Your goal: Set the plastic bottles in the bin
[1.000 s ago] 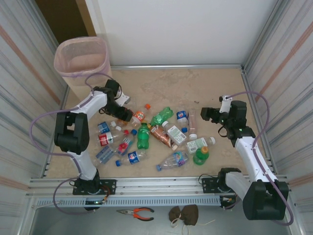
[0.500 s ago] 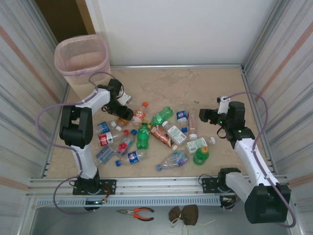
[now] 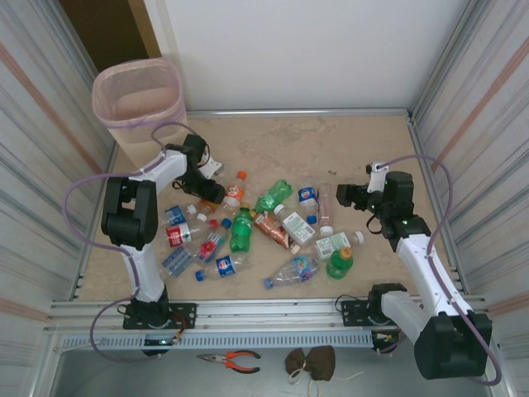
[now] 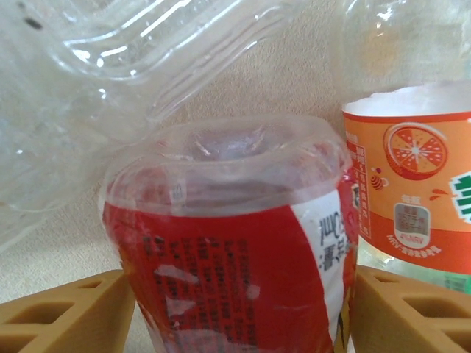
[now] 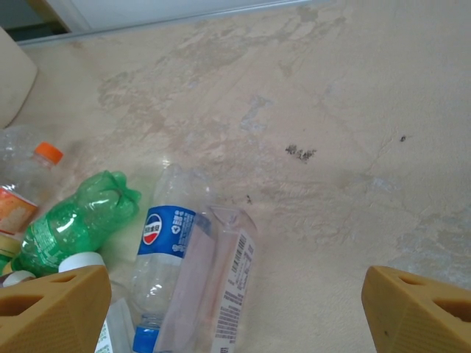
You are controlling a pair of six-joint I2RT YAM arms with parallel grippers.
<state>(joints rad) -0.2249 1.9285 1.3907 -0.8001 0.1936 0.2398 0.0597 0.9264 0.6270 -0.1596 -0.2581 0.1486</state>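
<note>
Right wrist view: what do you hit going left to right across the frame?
orange-capped bottle → crumpled green bottle → Pepsi bottle → clear bottle with a barcode label → bare tabletop out to the right edge

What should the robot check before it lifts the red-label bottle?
1. Red-label bottle sits between the fingers of the left gripper: ok.
2. Fingers pressing firmly on it: cannot tell.
3. Orange-label bottle clear of the grab: not ok, it lies right beside one finger.
4. Bin upright, mouth open: ok.
5. Right gripper open, holding nothing, away from the left arm: ok.
</note>
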